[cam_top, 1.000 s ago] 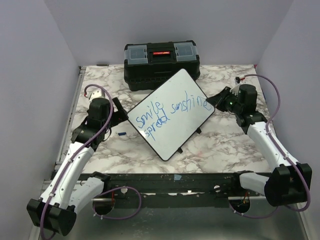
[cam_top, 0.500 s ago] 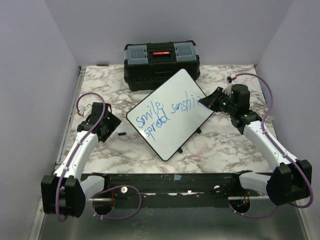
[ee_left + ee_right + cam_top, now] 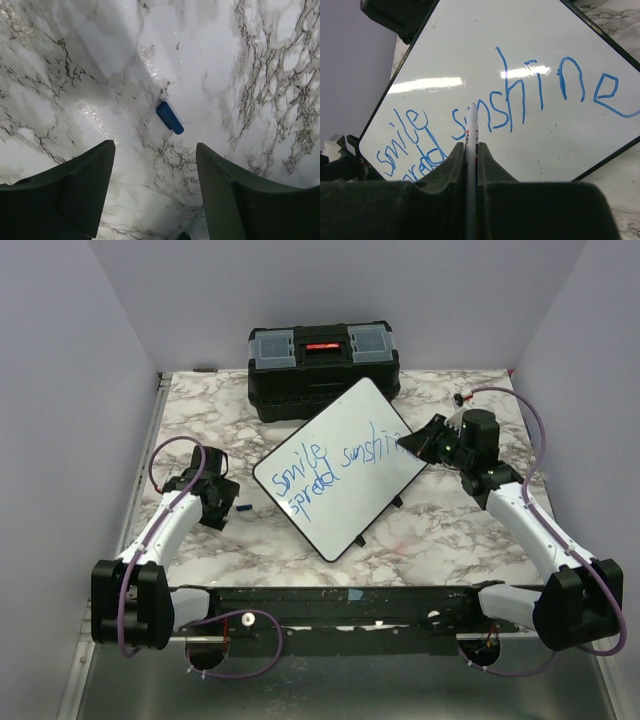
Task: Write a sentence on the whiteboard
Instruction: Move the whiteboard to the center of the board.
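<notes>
Just behind whiteboard (image 3: pixel 340 465), black toolbox (image 3: pixel 323 365).

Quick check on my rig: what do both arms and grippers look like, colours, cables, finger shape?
Both the left arm and right arm have white links, black joints and looping purple cables. The left gripper and right gripper have dark, matte, wedge-shaped fingers.

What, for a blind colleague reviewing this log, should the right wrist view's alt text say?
The right gripper is shut on a white marker aimed at the whiteboard, whose blue handwritten sentence reads "smile", a partly hidden word, then "sunshine".
</notes>
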